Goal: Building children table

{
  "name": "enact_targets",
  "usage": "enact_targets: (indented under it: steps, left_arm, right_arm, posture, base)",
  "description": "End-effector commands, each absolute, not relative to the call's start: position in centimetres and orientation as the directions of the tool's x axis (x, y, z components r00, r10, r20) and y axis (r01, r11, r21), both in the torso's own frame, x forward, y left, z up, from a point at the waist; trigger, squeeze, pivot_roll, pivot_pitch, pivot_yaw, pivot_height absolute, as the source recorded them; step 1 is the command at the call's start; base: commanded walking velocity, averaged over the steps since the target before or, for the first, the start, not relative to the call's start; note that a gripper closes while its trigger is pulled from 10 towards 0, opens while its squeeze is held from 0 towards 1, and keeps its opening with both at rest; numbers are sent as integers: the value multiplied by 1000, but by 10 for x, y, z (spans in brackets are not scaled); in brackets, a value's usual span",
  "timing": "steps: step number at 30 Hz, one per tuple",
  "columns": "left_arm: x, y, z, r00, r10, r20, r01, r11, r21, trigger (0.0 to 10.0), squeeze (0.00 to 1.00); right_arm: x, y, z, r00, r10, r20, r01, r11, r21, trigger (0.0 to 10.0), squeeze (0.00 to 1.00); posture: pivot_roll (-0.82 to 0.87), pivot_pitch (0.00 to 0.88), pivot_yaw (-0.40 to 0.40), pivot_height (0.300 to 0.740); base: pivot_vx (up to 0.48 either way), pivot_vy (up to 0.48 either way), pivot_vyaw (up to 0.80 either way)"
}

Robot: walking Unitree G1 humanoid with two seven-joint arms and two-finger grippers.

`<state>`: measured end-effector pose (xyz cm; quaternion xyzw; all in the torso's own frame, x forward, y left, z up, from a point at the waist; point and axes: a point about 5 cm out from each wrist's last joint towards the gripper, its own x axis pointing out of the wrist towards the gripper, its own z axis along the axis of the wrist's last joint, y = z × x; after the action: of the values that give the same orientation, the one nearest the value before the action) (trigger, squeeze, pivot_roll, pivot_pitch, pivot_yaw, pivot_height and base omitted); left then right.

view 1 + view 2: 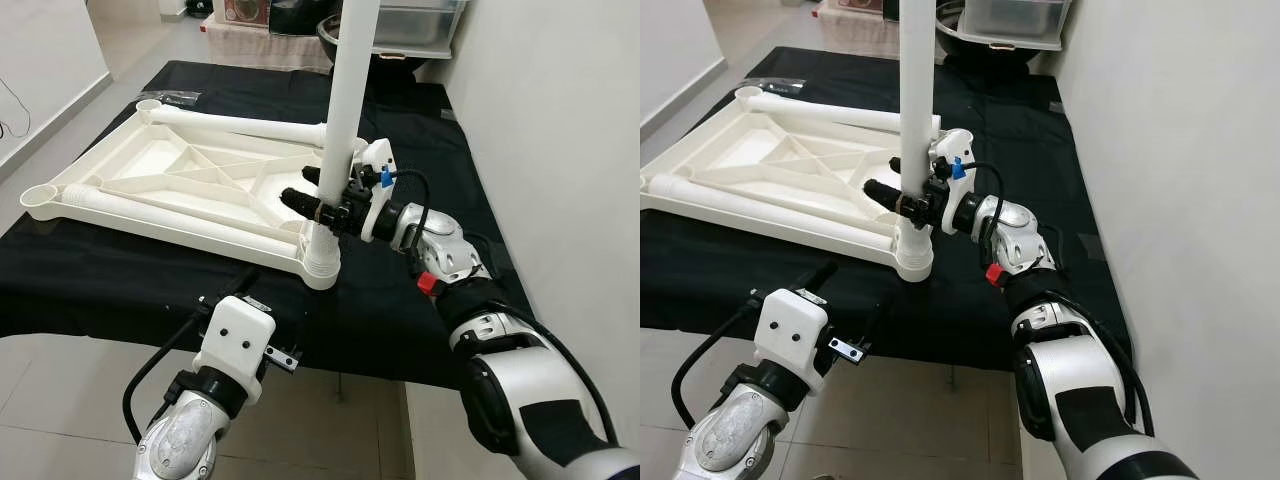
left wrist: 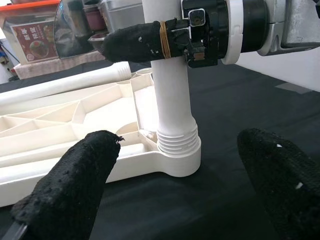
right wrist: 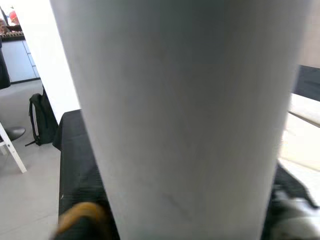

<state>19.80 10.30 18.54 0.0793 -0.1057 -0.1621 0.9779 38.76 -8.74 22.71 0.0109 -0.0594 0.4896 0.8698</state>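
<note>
Nearest the head camera: the left gripper (image 1: 245,290), low at the near edge of the table (image 1: 120,280). Its jaws stand wide apart and hold nothing; in the left wrist view its two black fingers (image 2: 70,190) frame the foot of the upright leg without touching it.

Count: one white tabletop (image 1: 180,185), lying upside down with its ribbed underside showing. Three legs are visible. One upright leg (image 1: 345,120) stands in the near right corner socket (image 1: 322,262), its threaded collar seated at the socket rim. Two loose legs lie flat on the tabletop: one along the far edge (image 1: 240,125), one along the near edge (image 1: 170,210). Two open corner sockets show at the left end.

The right gripper (image 1: 325,200) has its jaws closed around the upright leg a little above the socket, one finger on either side. The right wrist view shows the white leg close up.

Surface: a black cloth covers the table. A white wall (image 1: 560,120) runs along the right side. The floor (image 1: 60,400) is pale tile. Storage containers (image 1: 400,25) stand beyond the far end of the table.
</note>
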Motion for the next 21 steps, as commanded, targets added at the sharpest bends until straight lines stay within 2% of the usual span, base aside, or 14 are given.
enact_targets:
  steps: [1,10,12,13,15,16,19,20,21]
  left_arm:
    - [198,103,183,930,-329,164,298,936,190,10000,0]
    - [201,106,184,931,-323,169,288,936,203,10000,0]
    - [203,108,185,933,-317,171,281,937,207,10000,0]
    - [203,108,185,933,-317,171,281,937,207,10000,0]
    - [205,110,185,934,-314,173,277,938,211,10000,0]
    - [205,110,185,934,-314,173,277,938,211,10000,0]
    - [207,111,186,933,-314,177,275,937,216,10000,0]
    - [207,111,186,933,-314,177,275,937,216,10000,0]
    - [208,111,186,932,-315,179,275,937,216,10000,0]
  right_arm:
    - [387,-85,226,510,852,118,-855,517,-42,0,0]
    - [388,-87,220,578,805,129,-809,587,-40,0,0]
    - [388,-90,217,658,740,139,-743,668,-36,0,0]
    - [388,-90,217,658,740,139,-743,668,-36,0,0]
    - [389,-95,212,744,654,138,-656,754,-32,0,0]
    - [389,-95,212,744,654,138,-656,754,-32,0,0]
    - [389,-101,203,880,465,98,-463,885,-44,0,0]
    - [389,-101,203,880,465,98,-463,885,-44,0,0]
    - [393,-109,198,965,260,39,-259,965,-35,0,0]
  posture:
    - [143,118,-113,740]
    - [142,117,-110,740]
    - [140,117,-105,740]
    - [140,117,-105,740]
    - [139,118,-105,740]
    - [139,118,-105,740]
    - [132,118,-100,740]
    - [132,118,-100,740]
    - [132,118,-99,740]
  base:
    - [0,0,0]
    - [0,0,0]
    - [0,0,0]
    - [0,0,0]
    - [0,0,0]
    - [0,0,0]
    - [0,0,0]
    - [0,0,0]
    - [0,0,0]
